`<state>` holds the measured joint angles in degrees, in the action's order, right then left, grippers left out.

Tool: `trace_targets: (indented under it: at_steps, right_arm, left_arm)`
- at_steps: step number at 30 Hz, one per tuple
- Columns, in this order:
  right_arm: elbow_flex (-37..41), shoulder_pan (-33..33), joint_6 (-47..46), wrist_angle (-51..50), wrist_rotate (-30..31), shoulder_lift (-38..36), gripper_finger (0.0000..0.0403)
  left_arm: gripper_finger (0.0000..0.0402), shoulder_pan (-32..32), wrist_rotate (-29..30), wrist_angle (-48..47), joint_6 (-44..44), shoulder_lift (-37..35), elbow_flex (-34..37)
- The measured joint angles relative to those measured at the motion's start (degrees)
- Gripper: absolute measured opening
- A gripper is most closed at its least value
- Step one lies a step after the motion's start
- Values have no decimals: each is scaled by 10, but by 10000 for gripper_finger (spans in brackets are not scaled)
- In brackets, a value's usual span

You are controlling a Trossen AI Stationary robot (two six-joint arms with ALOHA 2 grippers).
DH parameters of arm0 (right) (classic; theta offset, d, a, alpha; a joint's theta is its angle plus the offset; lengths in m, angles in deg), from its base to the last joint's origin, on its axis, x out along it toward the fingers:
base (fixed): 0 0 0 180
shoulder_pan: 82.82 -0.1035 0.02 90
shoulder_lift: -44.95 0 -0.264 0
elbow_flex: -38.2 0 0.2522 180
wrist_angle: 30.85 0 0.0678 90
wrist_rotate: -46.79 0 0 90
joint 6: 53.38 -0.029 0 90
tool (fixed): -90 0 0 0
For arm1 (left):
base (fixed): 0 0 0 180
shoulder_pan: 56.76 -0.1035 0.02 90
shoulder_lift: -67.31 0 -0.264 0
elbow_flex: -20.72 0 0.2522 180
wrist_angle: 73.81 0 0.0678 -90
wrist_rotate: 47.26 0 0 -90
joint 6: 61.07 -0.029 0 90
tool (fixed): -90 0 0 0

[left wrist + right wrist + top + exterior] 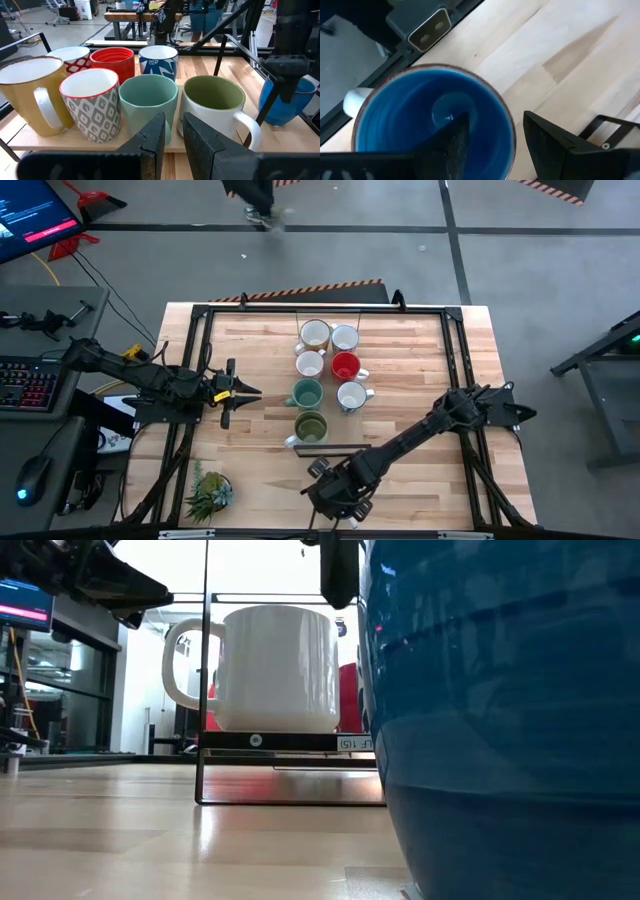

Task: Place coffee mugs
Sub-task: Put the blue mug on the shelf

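We see the right gripper (492, 137) straddling the glossy blue mug's (420, 115) round rim, dark fingers spread, one inside the bowl; left gripper (172, 137), nearly together, empty, faces seven smooth clustered mugs (150, 100).

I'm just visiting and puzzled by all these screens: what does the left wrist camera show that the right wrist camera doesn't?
Only the left wrist view shows the cluster of mugs on the rack: a yellow mug, a patterned grey mug, a red mug, a teal mug and an olive-lined mug. Only the right wrist view looks straight down into the blue mug, with one finger of the right tool inside its rim and one outside. Both show that blue mug and the wooden table.
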<state>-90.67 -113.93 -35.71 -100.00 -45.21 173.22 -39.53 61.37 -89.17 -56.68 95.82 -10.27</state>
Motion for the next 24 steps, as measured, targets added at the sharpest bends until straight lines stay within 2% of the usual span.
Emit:
trace_targets:
  at_steps: [19,24]
  right_arm:
    - [2,1,4,4,-13,38,163]
    - [2,3,2,4,-12,38,130]
  left_arm:
    - [58,0,0,2,0,0,0]
    - [58,0,0,2,0,0,0]
